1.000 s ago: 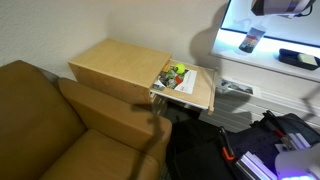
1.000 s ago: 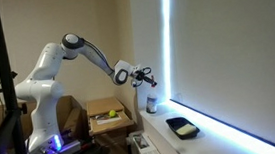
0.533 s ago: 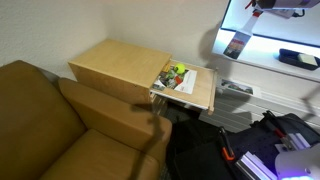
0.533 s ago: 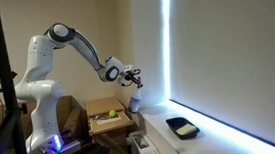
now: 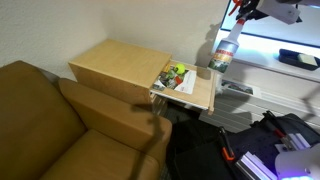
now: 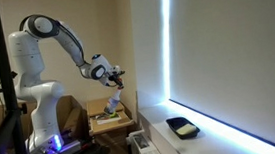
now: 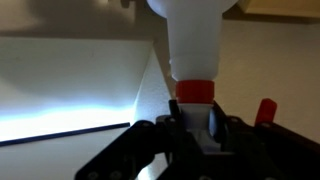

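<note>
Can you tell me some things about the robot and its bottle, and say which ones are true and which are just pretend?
1. The gripper is shut on a bottle. True.
2. The bottle is standing on the wooden table. False: it hangs in the air from the gripper and does not touch the table.
3. The bottle's cap is blue. False: the cap is red.
4. A brown sofa is next to the wooden table. True.
5. The black tray by the window has nothing in it. False: a yellowish thing lies in it.
</note>
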Robot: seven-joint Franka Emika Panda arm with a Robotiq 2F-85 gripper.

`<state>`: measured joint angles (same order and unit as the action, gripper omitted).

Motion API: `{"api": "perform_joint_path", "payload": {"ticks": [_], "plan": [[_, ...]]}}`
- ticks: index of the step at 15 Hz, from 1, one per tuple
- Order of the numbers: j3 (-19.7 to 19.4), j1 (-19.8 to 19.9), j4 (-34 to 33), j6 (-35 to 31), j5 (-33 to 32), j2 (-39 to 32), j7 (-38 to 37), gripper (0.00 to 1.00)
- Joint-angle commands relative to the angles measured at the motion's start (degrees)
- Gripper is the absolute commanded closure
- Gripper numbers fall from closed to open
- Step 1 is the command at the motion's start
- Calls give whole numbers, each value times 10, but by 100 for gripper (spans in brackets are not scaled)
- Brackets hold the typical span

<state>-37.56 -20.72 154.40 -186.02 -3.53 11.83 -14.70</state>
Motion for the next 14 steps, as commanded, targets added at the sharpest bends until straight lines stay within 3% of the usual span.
{"api": "perform_joint_path", "payload": {"ticks": [1,3,8,11,14], "plan": [[-99,-101,79,28,-27,134,73,92],[-197,-190,58,56,-48,166,126,92],[-362,-285,57,-8,-146,216,278,92],[-447,-332,54,-38,-209,269,343,92],[-487,-346,53,-47,-256,333,365,92]]}}
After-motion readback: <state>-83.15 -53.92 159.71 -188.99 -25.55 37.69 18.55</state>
